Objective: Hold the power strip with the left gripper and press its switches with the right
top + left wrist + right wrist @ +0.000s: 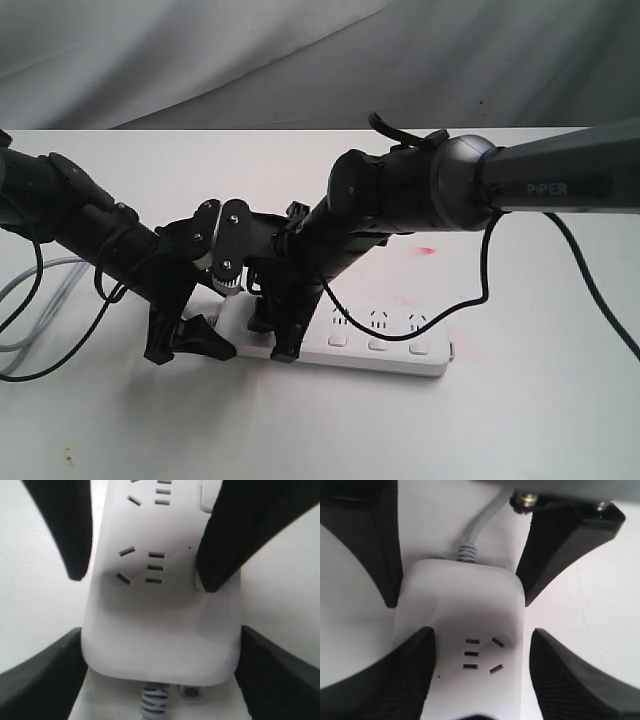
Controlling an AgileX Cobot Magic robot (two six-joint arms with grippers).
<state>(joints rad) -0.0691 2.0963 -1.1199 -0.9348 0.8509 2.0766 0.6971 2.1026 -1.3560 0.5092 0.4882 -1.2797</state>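
The white power strip (392, 352) lies flat on the table, its grey cord (28, 292) leaving at the left. My left gripper (188, 350) is shut on the strip's cord end (160, 630), one black finger against each long side. My right gripper (273, 338) hangs open just beyond it over the first socket set (481, 655). One of its fingers (225, 540) rests on the strip's button edge and hides the first switch; the other stands off the strip over the table. Three switches (378, 345) show in a row further right.
The white table (520, 430) ends at the back against a grey cloth backdrop (300, 60). A faint red spot (427, 249) lies on the table behind the strip. Black cables (590, 290) hang from both arms.
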